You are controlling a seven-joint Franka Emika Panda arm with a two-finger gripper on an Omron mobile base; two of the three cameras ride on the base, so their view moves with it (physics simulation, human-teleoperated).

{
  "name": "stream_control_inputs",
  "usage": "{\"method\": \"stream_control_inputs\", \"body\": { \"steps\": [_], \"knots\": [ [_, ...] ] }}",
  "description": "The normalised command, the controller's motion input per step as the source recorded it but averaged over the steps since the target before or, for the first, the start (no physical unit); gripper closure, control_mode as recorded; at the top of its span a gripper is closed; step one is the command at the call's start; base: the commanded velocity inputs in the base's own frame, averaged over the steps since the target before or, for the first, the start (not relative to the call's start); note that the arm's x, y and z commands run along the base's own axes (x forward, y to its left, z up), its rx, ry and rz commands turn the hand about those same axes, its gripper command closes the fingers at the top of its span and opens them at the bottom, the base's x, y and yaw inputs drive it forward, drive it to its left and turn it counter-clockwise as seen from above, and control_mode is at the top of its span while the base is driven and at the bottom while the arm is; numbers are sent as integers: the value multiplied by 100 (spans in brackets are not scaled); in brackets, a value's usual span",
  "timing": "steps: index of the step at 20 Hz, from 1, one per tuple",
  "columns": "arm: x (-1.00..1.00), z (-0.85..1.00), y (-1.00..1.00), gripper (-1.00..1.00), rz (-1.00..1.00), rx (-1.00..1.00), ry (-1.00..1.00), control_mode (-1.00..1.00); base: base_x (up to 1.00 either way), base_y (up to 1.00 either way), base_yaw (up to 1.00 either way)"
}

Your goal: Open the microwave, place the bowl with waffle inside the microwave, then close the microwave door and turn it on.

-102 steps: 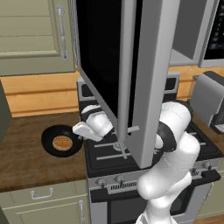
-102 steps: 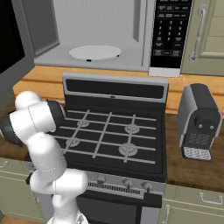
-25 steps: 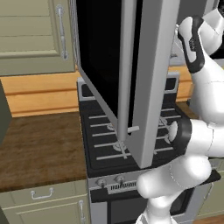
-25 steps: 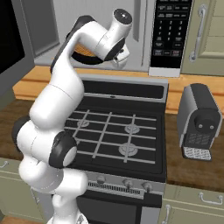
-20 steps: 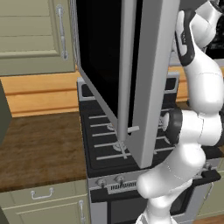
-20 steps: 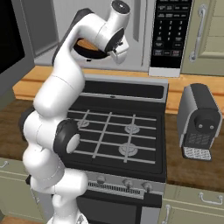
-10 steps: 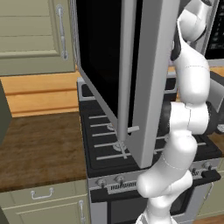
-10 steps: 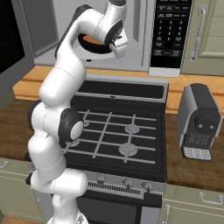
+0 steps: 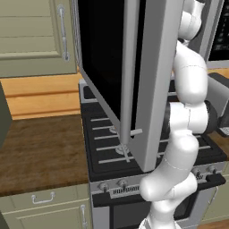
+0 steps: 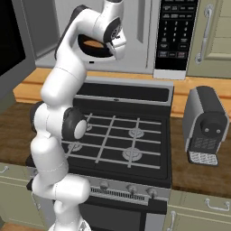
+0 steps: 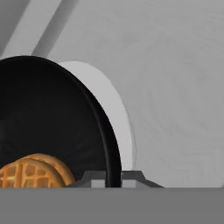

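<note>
The microwave (image 10: 173, 36) stands open above the stove, and its door (image 9: 134, 67) is swung out wide, the black window facing left. My arm reaches into the cavity. The black bowl (image 11: 43, 122) holds the waffle (image 11: 33, 173) and hangs just over the white turntable (image 11: 120, 122). My gripper (image 11: 109, 177) is shut on the bowl's rim, one finger on each side of it. From the right base view the bowl (image 10: 91, 48) and waffle (image 10: 94, 43) show behind my wrist, inside the left part of the cavity.
A black gas stove (image 10: 117, 140) lies directly under the microwave. A grey coffee machine (image 10: 205, 124) stands on the wooden counter to its right. The open door (image 10: 13, 45) juts out over the stove's left side. Beige cabinets (image 9: 36, 36) flank the microwave.
The bowl has gone from the counter left of the stove up into the microwave. Over the last second my hand has moved deeper into the cavity with it.
</note>
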Motion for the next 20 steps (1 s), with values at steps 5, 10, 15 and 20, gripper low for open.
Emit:
{"method": "stream_control_inputs", "body": {
  "steps": [5,10,15,20],
  "knots": [
    [1,-32,8,100,-2,0,6,-100,0,0,0],
    [30,-15,13,100,-6,0,6,-100,0,0,0],
    [32,0,24,100,-8,0,7,-100,0,0,0],
    [5,0,16,-100,-2,0,0,-100,0,0,0]
  ]
}}
